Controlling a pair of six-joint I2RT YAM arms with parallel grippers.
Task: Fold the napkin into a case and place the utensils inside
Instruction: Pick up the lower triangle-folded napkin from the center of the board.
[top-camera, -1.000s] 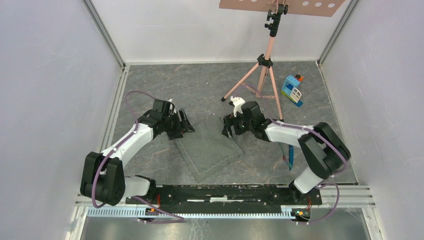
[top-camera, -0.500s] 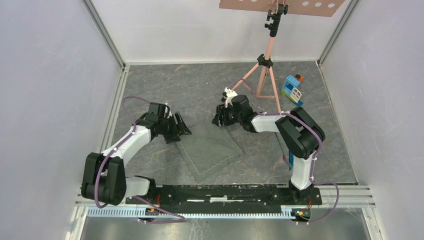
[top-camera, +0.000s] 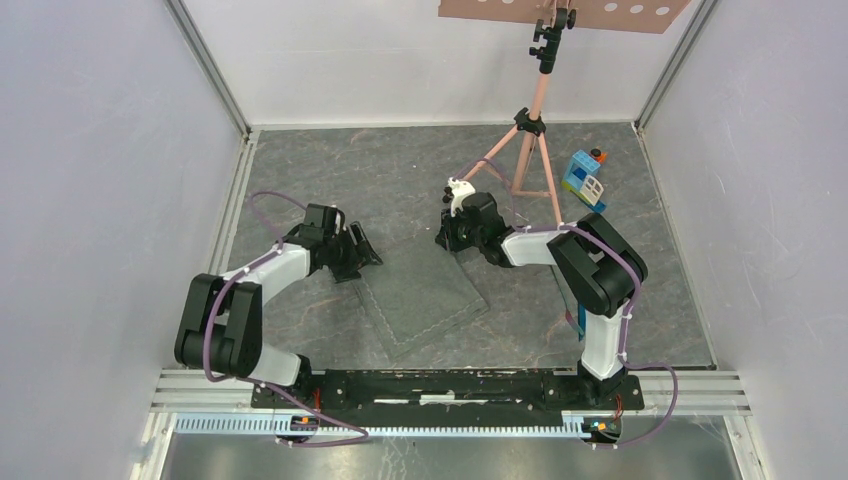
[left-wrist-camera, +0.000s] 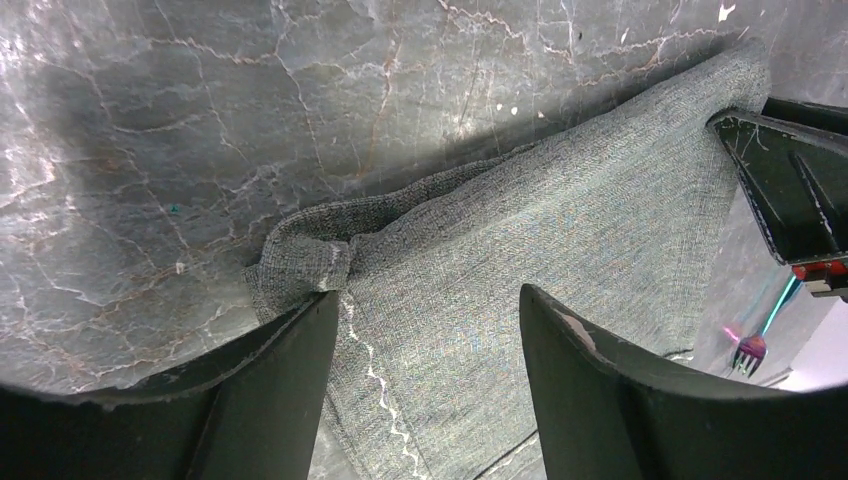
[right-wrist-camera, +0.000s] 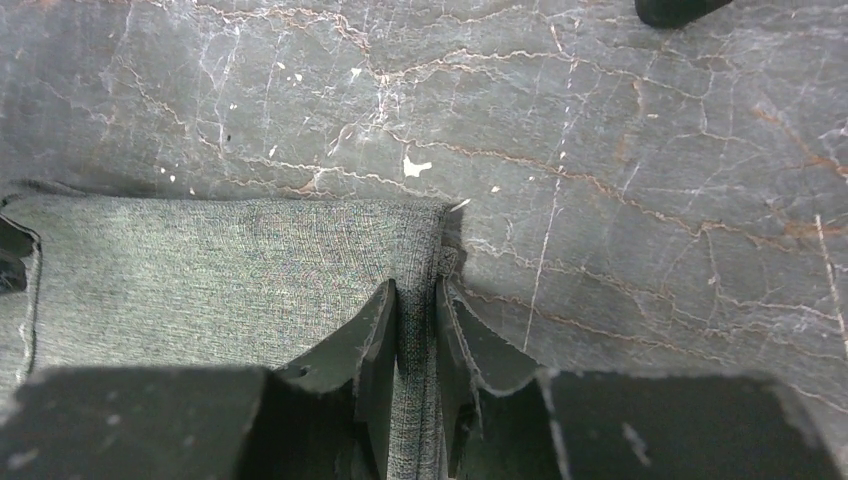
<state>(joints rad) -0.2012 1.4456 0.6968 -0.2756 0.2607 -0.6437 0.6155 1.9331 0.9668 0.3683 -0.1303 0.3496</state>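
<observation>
Compared with one second ago, the right gripper (top-camera: 446, 240) has moved a little toward the far edge of the tabletop (top-camera: 330, 180), and its arm now stands folded more closely near the right side. Its jaws were wide apart then; now they are nearly together and clamped on the far right corner of the napkin (top-camera: 420, 290). In the right wrist view the cloth stands pinched in a narrow ridge between the two fingers (right-wrist-camera: 375, 330).

The left gripper (top-camera: 358, 254) is at almost the same place as before, at the left corner of the napkin, but the elbow of its arm has moved toward the far edge. Its jaws are apart as before, one on each side of the cloth corner, which is rumpled and turned over on itself.

The napkin lies flat in the middle of the tabletop, one corner pointing to the near edge. The utensils (top-camera: 579, 322) lie near the right edge, mostly hidden behind the right arm
</observation>
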